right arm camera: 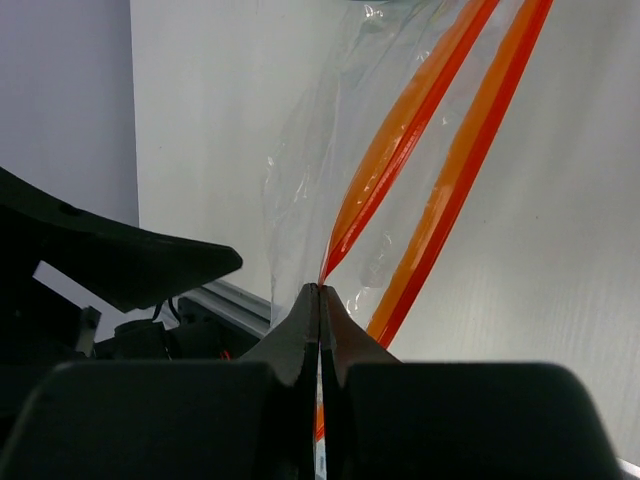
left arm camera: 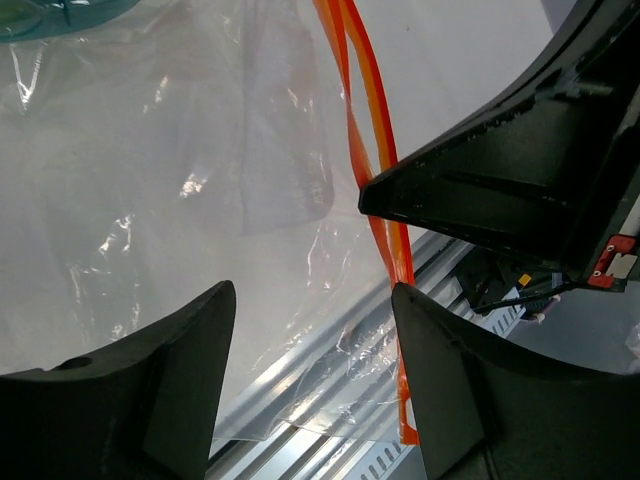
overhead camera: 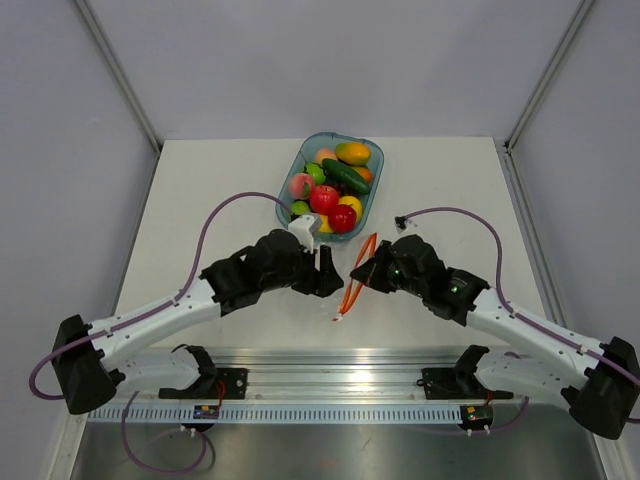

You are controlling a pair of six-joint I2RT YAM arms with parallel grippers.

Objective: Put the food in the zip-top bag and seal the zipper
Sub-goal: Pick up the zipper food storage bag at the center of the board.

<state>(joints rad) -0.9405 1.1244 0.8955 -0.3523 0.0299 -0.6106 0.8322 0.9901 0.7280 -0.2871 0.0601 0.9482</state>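
The zip-top bag is seen over the near middle of the table, between the two grippers, its clear plastic crinkled. Nothing is seen inside it. The zipper is parted into two red-orange strips, so the bag's mouth stands open. In the top view the strips form a narrow loop running from near the tray down toward the aluminium rail at the table's near edge.

One strip of the zipper is pinched at the tips of the right gripper, whose jaws are pressed together on it. The other strip passes just beside them, unheld.

The left gripper is held on the bag's left side, its jaws set apart with a clear gap. Clear plastic is seen in that gap, and no contact with the fingers can be made out. The right gripper's black body is seen just beyond the zipper in the left wrist view.

The food is piled in the translucent blue tray at the far middle of the table, apart from the bag. Red apples, a dark cucumber, a lime and a peach can be made out there, with an orange-green mango at the far end.
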